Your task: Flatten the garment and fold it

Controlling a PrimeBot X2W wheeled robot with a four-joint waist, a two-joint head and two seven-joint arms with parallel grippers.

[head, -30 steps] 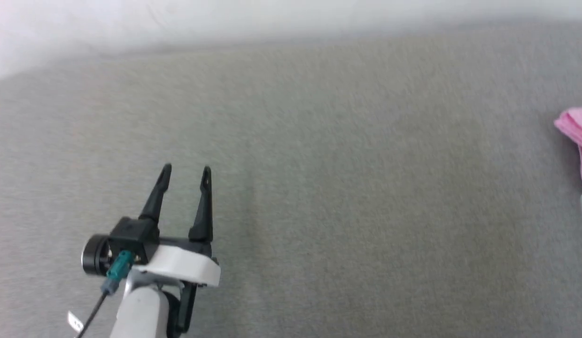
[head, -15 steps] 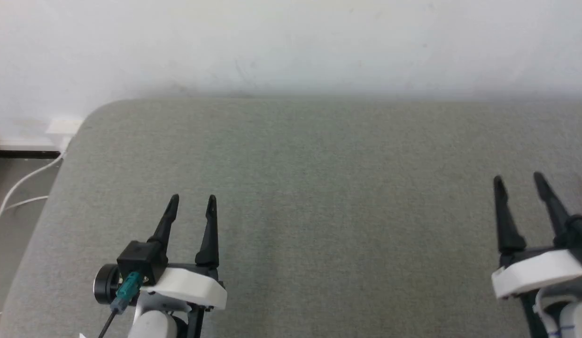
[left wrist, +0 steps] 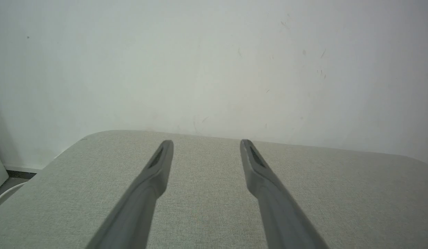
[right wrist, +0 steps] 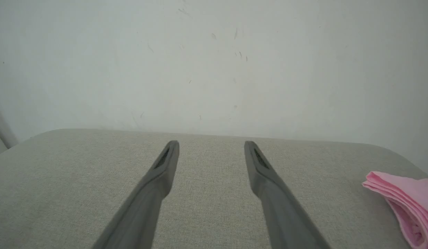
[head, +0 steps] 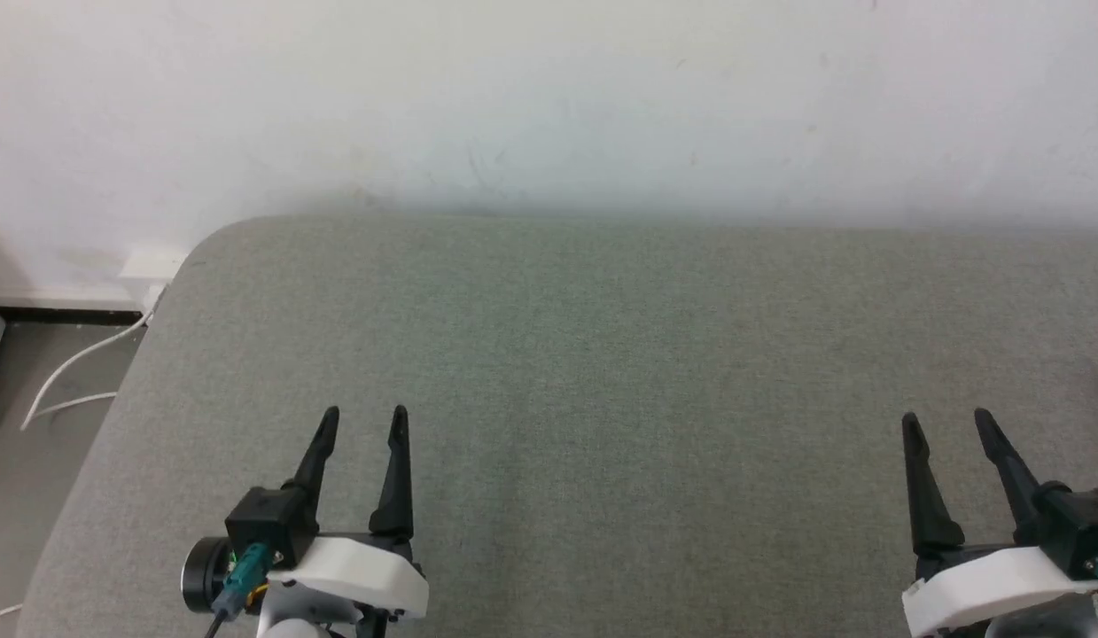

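The pink garment (right wrist: 405,204) lies folded in layers at the right edge of the grey padded surface (right wrist: 214,166), seen in the right wrist view, off to the right of my right gripper (right wrist: 211,144). That gripper (head: 944,418) is open and empty at the lower right of the head view. My left gripper (head: 363,413) stands open and empty at the lower left, hovering over bare fabric (left wrist: 207,193). In the left wrist view its open span (left wrist: 206,142) holds nothing.
A white wall (head: 549,97) runs behind the grey surface (head: 602,354). The surface's rounded left corner drops to a floor (head: 35,461) with a white cable (head: 74,363) and a wall socket (head: 150,264).
The head camera has swung left and tilted up: the wall, left corner and floor came into view, and the pink garment left the right edge. My right gripper entered the view, open.
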